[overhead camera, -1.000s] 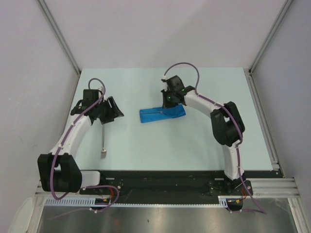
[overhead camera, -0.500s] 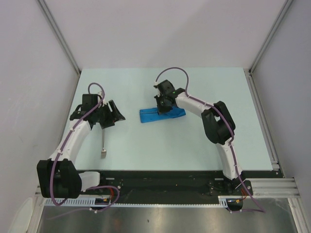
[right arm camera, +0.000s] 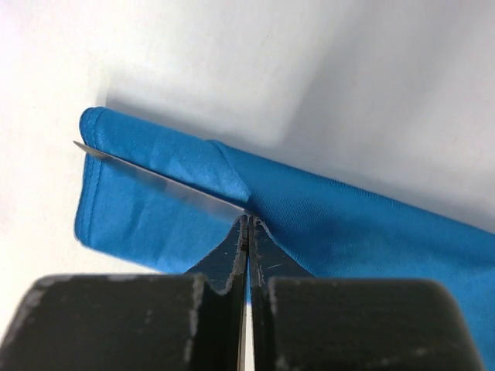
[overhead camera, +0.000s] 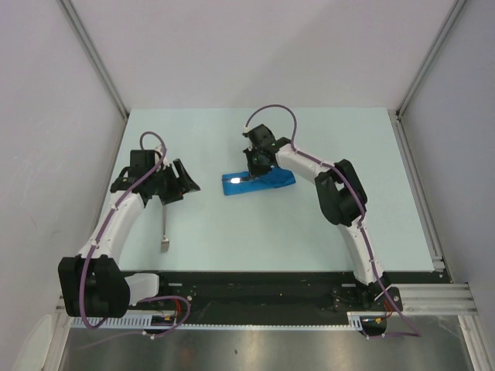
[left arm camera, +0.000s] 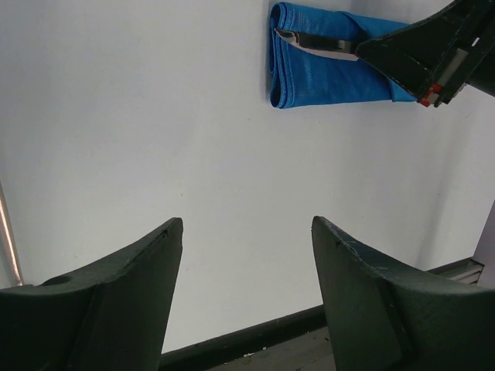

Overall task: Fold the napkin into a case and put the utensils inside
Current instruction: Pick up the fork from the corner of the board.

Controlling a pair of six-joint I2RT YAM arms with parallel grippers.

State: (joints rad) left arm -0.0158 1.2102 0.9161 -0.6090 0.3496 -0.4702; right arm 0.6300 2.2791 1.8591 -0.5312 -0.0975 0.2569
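Right gripper [right arm camera: 247, 226] has shifted left along the case [overhead camera: 271, 182]; a utensil [overhead camera: 233, 179] now glints at the case's left end. Left fingers [left arm camera: 128, 282] have spread wider.

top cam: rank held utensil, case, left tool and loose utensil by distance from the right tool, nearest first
1. held utensil: clamped in the right tool, reaching over the case's left end.
2. case: directly beneath that tool.
3. left tool: open, off to the left.
4. loose utensil: farther left and nearer the front.
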